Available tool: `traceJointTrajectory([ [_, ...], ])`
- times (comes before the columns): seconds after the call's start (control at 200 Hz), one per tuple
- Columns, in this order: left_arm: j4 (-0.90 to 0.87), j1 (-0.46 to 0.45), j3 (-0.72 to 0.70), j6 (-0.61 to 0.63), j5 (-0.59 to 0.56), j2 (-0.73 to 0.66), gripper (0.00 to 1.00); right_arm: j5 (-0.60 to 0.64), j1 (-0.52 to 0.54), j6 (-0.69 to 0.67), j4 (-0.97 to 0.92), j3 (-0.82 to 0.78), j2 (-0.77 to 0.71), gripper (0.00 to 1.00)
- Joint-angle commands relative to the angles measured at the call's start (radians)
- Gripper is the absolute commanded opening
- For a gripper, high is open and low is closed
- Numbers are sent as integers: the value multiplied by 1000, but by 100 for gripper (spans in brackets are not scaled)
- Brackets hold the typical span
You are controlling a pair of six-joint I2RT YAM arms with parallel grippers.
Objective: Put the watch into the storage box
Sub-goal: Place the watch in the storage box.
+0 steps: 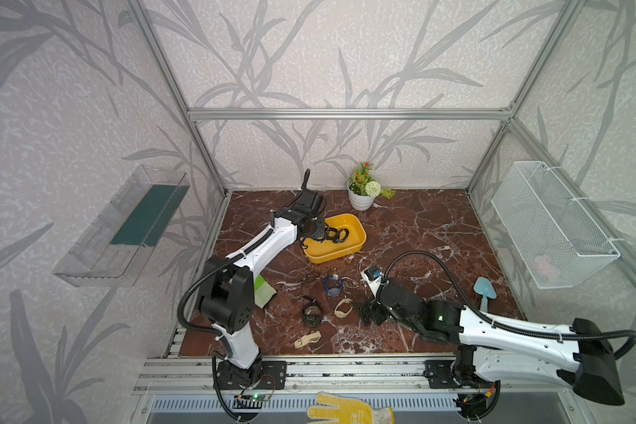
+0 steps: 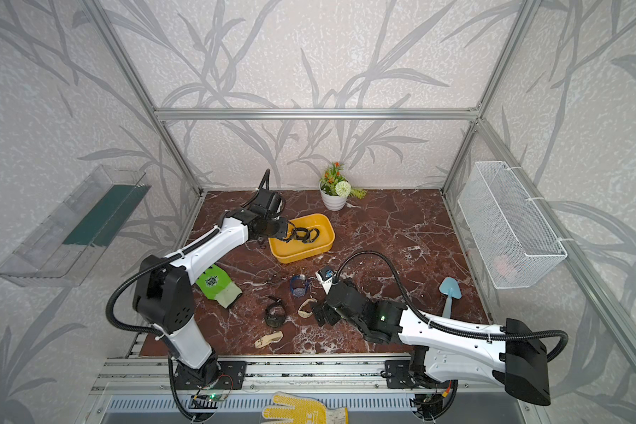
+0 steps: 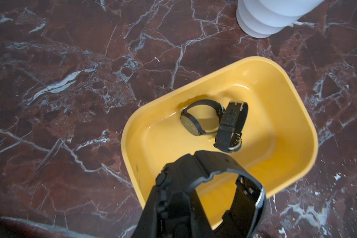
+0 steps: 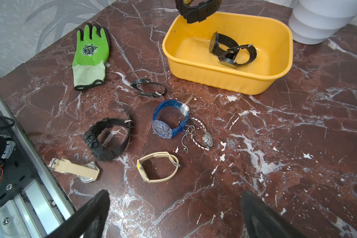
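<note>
The yellow storage box (image 1: 331,256) (image 2: 302,256) stands at the back middle of the marble table. Two black watches (image 3: 214,125) (image 4: 229,49) lie inside it. My left gripper (image 3: 173,197) (image 1: 313,230) is shut on a chunky black watch (image 3: 206,164) (image 4: 196,11), which hangs just above the box's left rim, partly over the inside (image 3: 286,115). My right gripper (image 4: 175,212) (image 1: 369,312) is open and empty, low over the table near the front, with its fingers (image 4: 95,210) wide apart.
Several loose watches lie between the box (image 4: 225,78) and my right gripper: blue (image 4: 167,121), chunky black (image 4: 107,140), beige (image 4: 157,167), silver chain (image 4: 202,138). A green glove (image 4: 91,55) lies left. A white plant pot (image 1: 361,198) stands behind the box; a blue scoop (image 1: 485,290) lies right.
</note>
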Motion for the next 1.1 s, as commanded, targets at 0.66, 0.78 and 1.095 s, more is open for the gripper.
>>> traceJointTrajectory([
  [0.66, -103, 40, 202, -15, 7, 318, 4, 11, -35, -4, 20, -13, -26, 99],
  [0.78, -130, 41, 227, -25, 8, 339, 9, 13, -37, -6, 20, -13, -28, 99],
  [1.095, -125, 42, 226, -32, 35, 257, 40, 16, -40, -4, 17, -14, -28, 99],
])
